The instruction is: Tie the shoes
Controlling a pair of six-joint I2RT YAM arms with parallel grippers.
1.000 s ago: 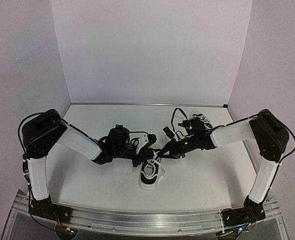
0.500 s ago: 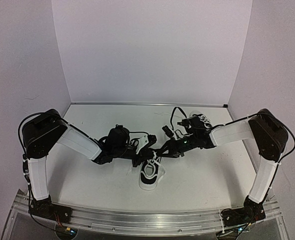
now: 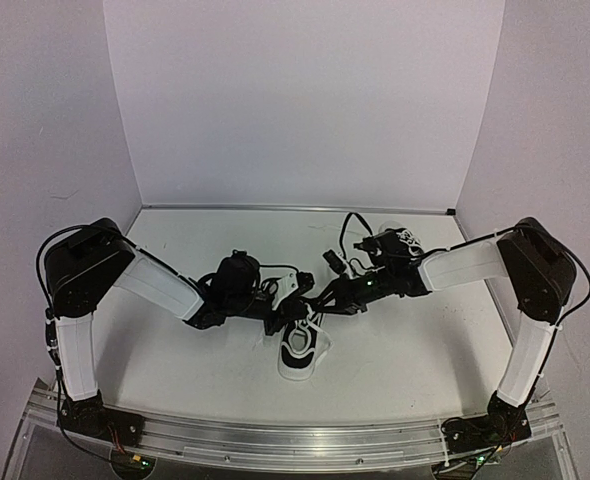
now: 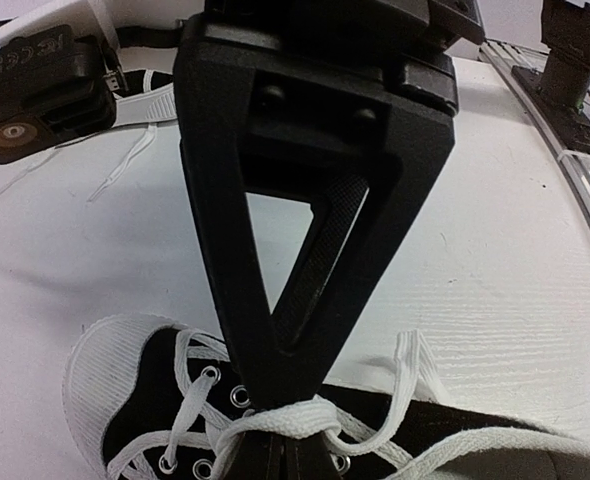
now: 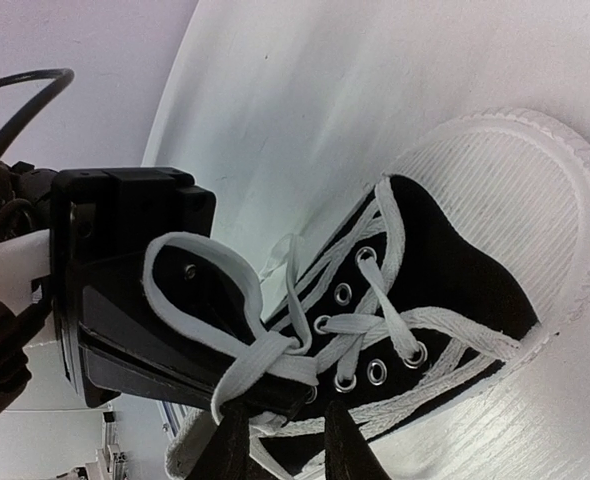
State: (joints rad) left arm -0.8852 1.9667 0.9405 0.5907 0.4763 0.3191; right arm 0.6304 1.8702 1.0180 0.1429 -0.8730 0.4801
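**A:** Two shoes, yes? Where are they?

**B:** In the top view the near shoe (image 3: 299,352) lies at the middle of the desk (image 3: 175,360), toe toward the top of the frame. The far shoe (image 3: 403,240) sits in the upper right, behind the right arm and mostly hidden by it.

**A:** And the arms?

**B:** Both reach in over the near shoe and meet above its laced part.

**A:** State of the left gripper (image 4: 275,405)?

**B:** Its jaws are pressed together. The tips come down on the shoe's tongue, and a white lace (image 4: 305,415) runs across them. I cannot tell whether the lace is actually pinched.

**A:** The right gripper (image 5: 283,450)?

**B:** Its jaws are narrow, with a small gap between the two fingers. They stand at the bottom edge of the right wrist view, just under the crossing of the lace. I see nothing clamped between them.

**A:** What does the lace look like there?

**B:** In the right wrist view, one loop arcs over the black body of the left gripper at the left of the frame. The shoe's white toe cap is at the right.
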